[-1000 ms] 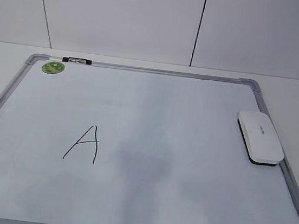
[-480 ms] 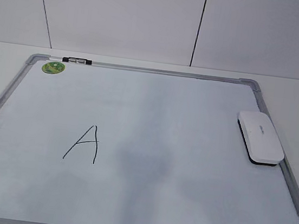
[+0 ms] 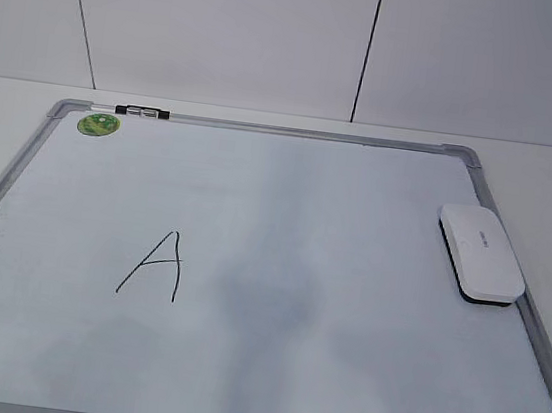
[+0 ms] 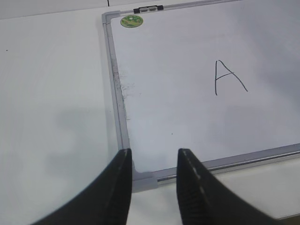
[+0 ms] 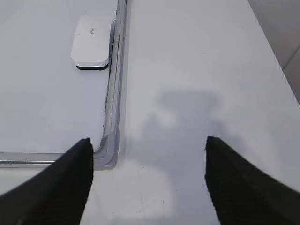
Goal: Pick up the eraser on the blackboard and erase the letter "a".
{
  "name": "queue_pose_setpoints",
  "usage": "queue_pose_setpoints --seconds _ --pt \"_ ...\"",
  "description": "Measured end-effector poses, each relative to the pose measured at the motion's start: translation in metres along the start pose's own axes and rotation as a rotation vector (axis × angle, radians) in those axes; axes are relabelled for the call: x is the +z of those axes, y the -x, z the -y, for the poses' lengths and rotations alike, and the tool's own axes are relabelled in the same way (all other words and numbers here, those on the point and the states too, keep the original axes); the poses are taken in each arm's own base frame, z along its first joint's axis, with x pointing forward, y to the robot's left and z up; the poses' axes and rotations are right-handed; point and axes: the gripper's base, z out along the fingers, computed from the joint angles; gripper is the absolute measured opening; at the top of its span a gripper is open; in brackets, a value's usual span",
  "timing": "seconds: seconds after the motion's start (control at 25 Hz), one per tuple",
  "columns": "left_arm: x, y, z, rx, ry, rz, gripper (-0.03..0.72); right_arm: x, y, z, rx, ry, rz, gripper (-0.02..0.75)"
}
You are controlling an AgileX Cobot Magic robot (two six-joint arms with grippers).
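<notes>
One eraser [image 3: 481, 254], a flat white rounded block with a dark underside, lies on the whiteboard [image 3: 336, 375] against its right-hand frame rail, long axis running along that rail; nothing touches it. In the right wrist view the same eraser [image 5: 92, 41] sits just inside the frame, small grey lettering visible on its top face. The only mark on the board is the letter [image 3: 154, 265], drawn in thin black marker as an angular capital "A", in the left half of the board and well apart from the eraser; the left wrist view shows it [image 4: 228, 77] as well. The board has a grey metal frame with rounded corners and lies flat on a white table [image 3: 550, 190]. A green round sticker [image 3: 99, 124] occupies the far left corner, and a small black-and-silver clip [image 3: 142, 111] sits on the far frame rail just beside it. The left gripper [image 4: 153, 164] hovers above the near left corner of the board, its dark jaws parted with a modest gap and holding nothing. The right gripper [image 5: 147, 157] hovers above the near right corner, half over the bare table, its jaws spread wide and empty. Pale wall panels [image 3: 227, 29] stand behind the table.
</notes>
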Motion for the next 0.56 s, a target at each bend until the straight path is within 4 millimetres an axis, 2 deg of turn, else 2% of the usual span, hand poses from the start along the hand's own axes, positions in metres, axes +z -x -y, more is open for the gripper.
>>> queue_pose_setpoints --seconds 0.56 --pt "0.0000 0.0000 0.0000 0.000 0.000 0.000 0.235 0.0000 0.0000 0.0000 0.000 0.000 0.000 0.592"
